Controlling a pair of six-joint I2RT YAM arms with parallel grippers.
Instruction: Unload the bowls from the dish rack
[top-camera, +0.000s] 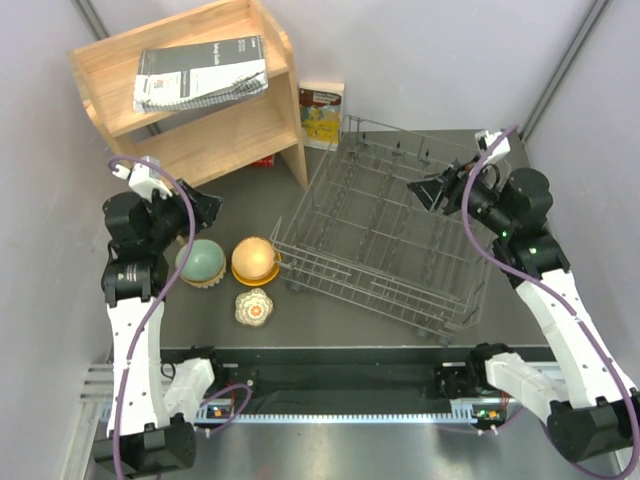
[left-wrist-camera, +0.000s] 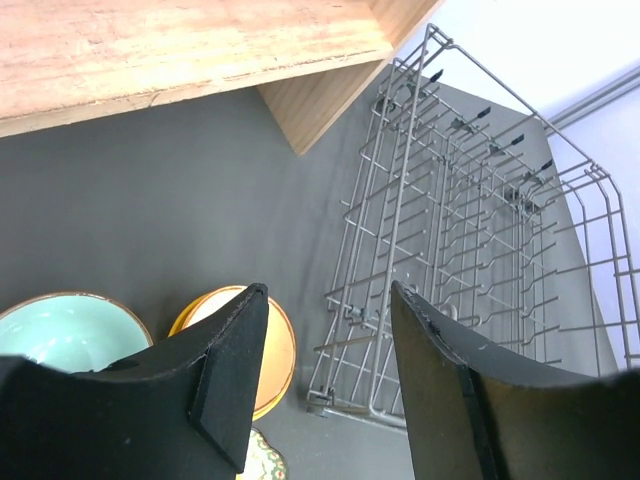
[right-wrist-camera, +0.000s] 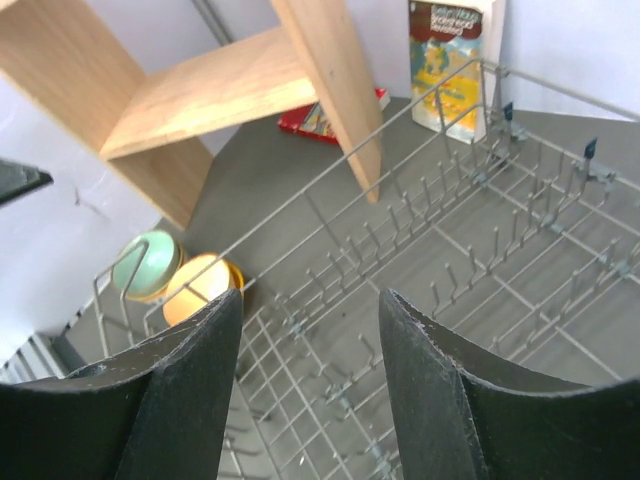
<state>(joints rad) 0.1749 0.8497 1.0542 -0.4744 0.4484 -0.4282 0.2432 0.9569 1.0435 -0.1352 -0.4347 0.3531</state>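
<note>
Quick rundown of where you're at. Your left gripper (left-wrist-camera: 325, 350) is released: both black fingers (left-wrist-camera: 235, 370) are spread apart with only air between them. It hangs above the table (top-camera: 330, 325), near the foot of the wooden shelf (top-camera: 200, 95) and just past the bowls. Your right gripper (right-wrist-camera: 310, 340) is released too, jaws wide with nothing in them, hovering over the right side of the dish rack (top-camera: 380, 240). Its wrist cam looks at a slant across the upright tines.

The rack sits a bit skewed on the dark table, centre-right in the top view, with its far-left corner close to the shelf's leg.

You can see three bowls, and all of them are on the table to the left of the rack, not in it:
- The pale teal-green bowl (top-camera: 200, 263) is furthest left.
- The orange-yellow bowl (top-camera: 254, 260) is just beside it and right next to the rack's near-left corner.
- The scalloped cream bowl (top-camera: 254, 308) with the floral pattern is just in front of the orange one, on the side nearer the arm bases.

In the left wrist view, one finger partly covers the orange bowl, and only a sliver of the scalloped one shows at the bottom edge.

Other stuff around: a spiral-bound manual (top-camera: 200, 72) lies on top of the shelf, and a book (top-camera: 320, 115) stands against the back wall behind the rack.
</note>
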